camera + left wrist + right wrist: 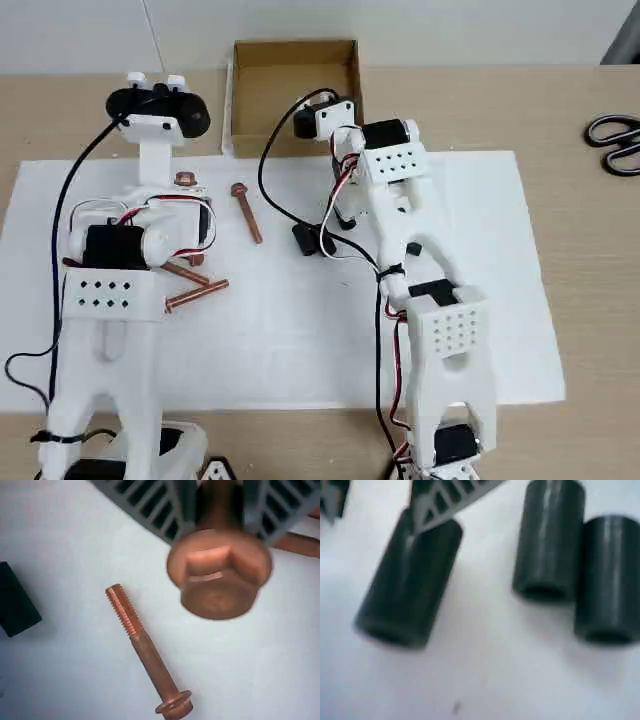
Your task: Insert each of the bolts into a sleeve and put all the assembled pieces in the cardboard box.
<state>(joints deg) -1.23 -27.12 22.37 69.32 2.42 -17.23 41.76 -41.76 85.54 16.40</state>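
Pairing stage I reckon: left claw [220, 507], frame left, is clamped on 1 bolt [218, 575], right claw [377, 517] sits at a mid-frame sleeve [407, 585] (can't tell its grip), lining them up comes next.

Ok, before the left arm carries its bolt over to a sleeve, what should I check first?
1. Grip of the left gripper on the held bolt: ok, clamped by the shank.
2. Hold of the right gripper on the nearest sleeve: cannot tell.
3. Alignment of the held bolt with a sleeve: not ok, they are apart.
4. Spares: ok, two sleeves side by side on the white sheet.
5. Path past the loose bolt: ok, it lies flat on the sheet.
6. Room in the cardboard box: ok, nothing inside.
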